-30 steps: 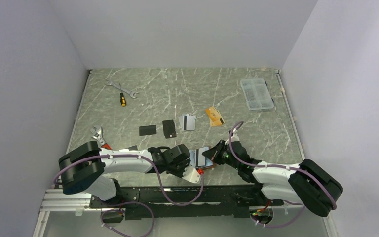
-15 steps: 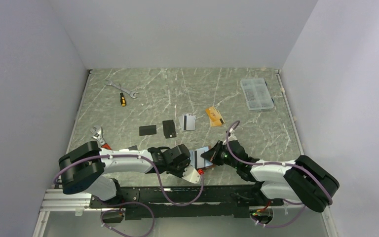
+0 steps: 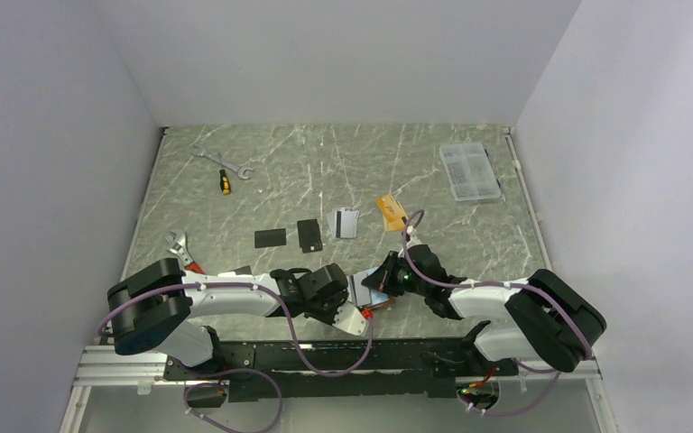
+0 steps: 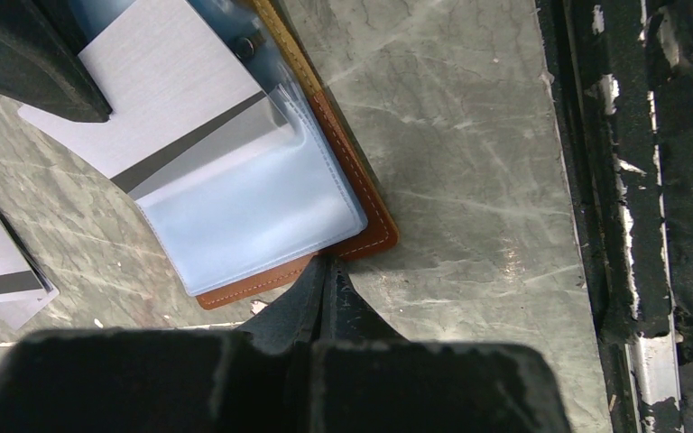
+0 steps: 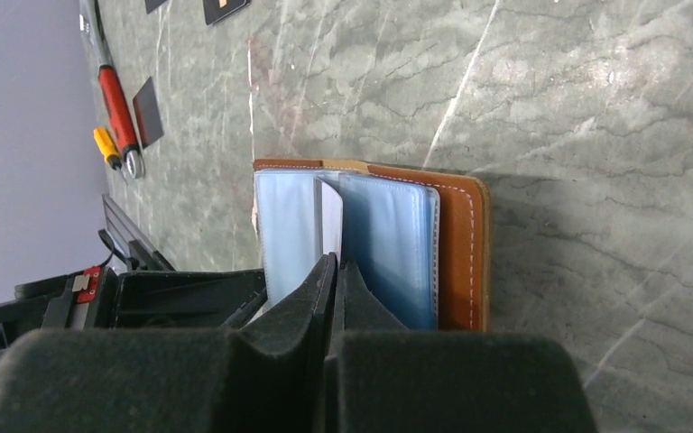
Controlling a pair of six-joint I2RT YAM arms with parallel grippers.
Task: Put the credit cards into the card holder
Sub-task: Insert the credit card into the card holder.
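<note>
The card holder (image 3: 367,290) lies open at the near edge of the table between my two grippers, tan-brown outside (image 4: 365,236) with light blue sleeves (image 5: 388,244). My left gripper (image 3: 347,305) is shut on its left leather edge (image 4: 328,263). My right gripper (image 3: 383,281) is shut (image 5: 336,262) on a silver-grey card with a black stripe (image 4: 162,99), whose end sits inside a sleeve (image 5: 330,221). Two black cards (image 3: 270,237) (image 3: 309,234), a silver card (image 3: 345,222) and the orange card (image 3: 392,212) lie mid-table.
A clear compartment box (image 3: 470,170) stands at the back right. A wrench (image 3: 221,161) and a yellow screwdriver (image 3: 225,180) lie at the back left, a red-handled adjustable wrench (image 3: 180,248) at the left. The black rail (image 4: 632,225) runs along the near table edge.
My right gripper has moved left and forward with the silver card, pushing it further into the holder's sleeve. The left arm has not moved.
</note>
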